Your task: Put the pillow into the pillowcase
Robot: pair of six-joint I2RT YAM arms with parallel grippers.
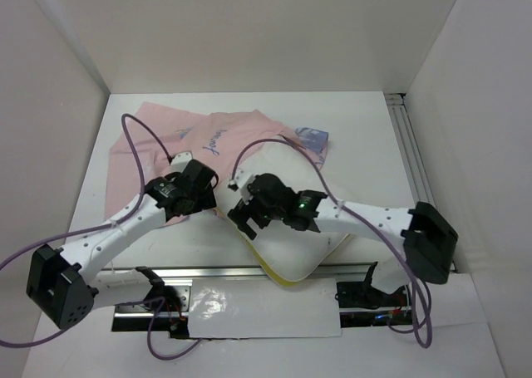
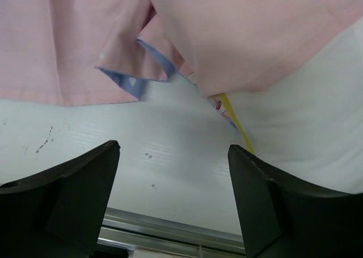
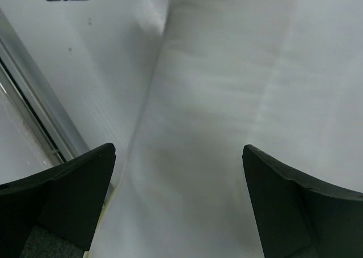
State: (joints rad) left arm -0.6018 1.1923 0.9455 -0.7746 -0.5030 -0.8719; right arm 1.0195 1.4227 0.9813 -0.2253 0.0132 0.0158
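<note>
Both claws gaping, nothing in either one!
White table (image 1: 366, 145), white walls (image 1: 249, 29), aluminium rail (image 1: 249, 272) at the near edge. The pillow (image 1: 299, 249) runs lengthwise from rail toward far wall, yellow strip (image 2: 235, 119) on its left, far end covered by the pink-side-up pillowcase (image 1: 166, 137). Left gripper (image 2: 173, 156) hangs over bare table, pillowcase hem just beyond its fingertips. Right gripper (image 3: 178, 156) sits directly over the pillow, possibly touching.

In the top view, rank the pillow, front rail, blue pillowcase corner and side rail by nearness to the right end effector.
1. Pillow, directly beneath the right end effector.
2. Front rail, toward the near edge.
3. Blue pillowcase corner, on the far side.
4. Side rail, along the right wall.
</note>
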